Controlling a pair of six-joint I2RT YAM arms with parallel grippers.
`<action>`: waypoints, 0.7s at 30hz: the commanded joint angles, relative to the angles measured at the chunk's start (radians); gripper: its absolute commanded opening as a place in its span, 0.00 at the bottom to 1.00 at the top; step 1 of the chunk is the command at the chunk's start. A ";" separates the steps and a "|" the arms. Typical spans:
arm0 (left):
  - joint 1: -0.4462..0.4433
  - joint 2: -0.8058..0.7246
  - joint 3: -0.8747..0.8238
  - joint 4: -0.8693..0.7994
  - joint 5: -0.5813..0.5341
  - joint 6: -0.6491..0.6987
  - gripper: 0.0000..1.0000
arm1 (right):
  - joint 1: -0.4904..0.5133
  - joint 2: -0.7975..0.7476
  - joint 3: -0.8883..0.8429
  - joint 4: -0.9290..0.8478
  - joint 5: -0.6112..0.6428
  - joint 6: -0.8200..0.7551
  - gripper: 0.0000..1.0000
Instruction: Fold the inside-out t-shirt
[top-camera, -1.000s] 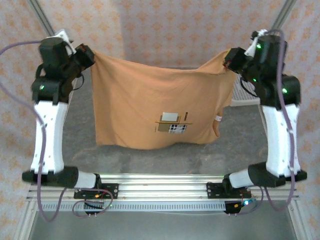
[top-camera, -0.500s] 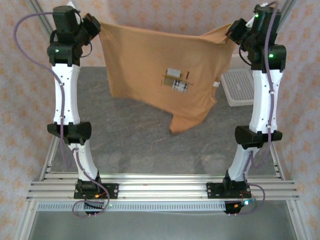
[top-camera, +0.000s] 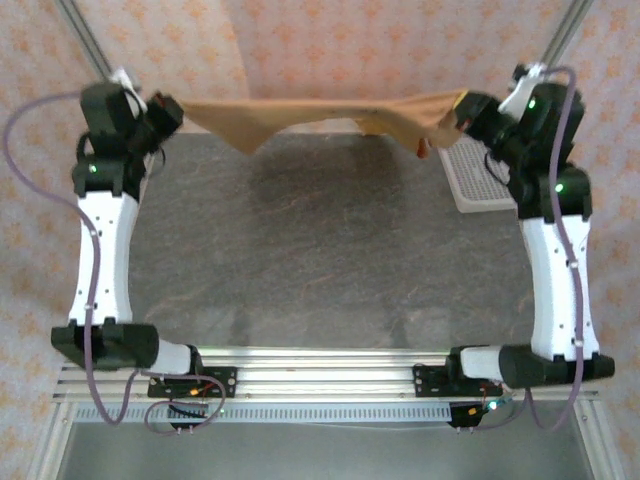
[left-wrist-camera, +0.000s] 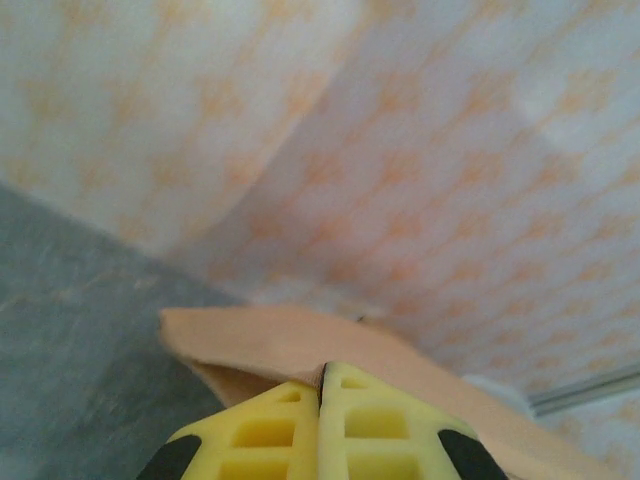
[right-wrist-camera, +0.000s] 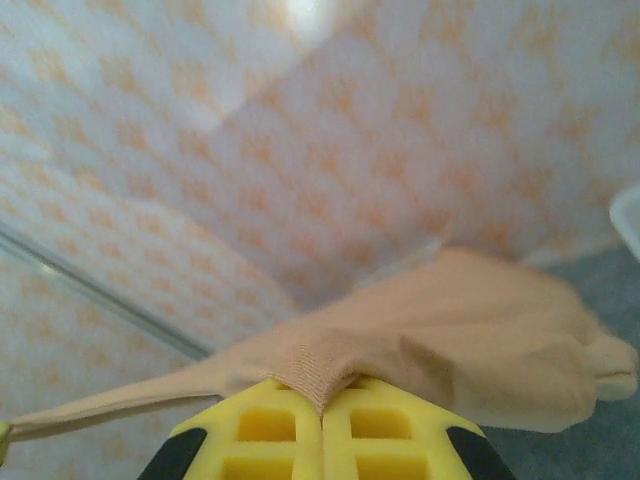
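Two corners of the inside-out t-shirt (top-camera: 320, 111) are clenched by L end effector (top-camera: 180, 108) & R end effector (top-camera: 458, 111), stretched above the desk (top-camera: 320, 250); no fold made yet.

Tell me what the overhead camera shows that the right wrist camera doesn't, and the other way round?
Overhead: the left hand and the right hand each gripping one end of the t-shirt, which is stretched between them over the far side of the table, plus the metal frame at the near edge. Right wrist: a close look at the yellow fingers shut on a stitched edge of the fabric. Both: the tan t-shirt, the grey table and the patterned wall.
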 joint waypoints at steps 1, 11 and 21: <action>0.003 -0.095 -0.317 0.148 0.020 0.025 0.00 | 0.024 -0.076 -0.318 0.138 -0.067 0.066 0.00; -0.044 -0.381 -1.012 0.170 -0.008 -0.022 0.00 | 0.055 -0.460 -1.113 0.178 -0.072 0.224 0.00; -0.048 -0.378 -1.014 0.052 -0.121 -0.016 0.00 | 0.058 -0.500 -1.163 0.069 -0.013 0.213 0.00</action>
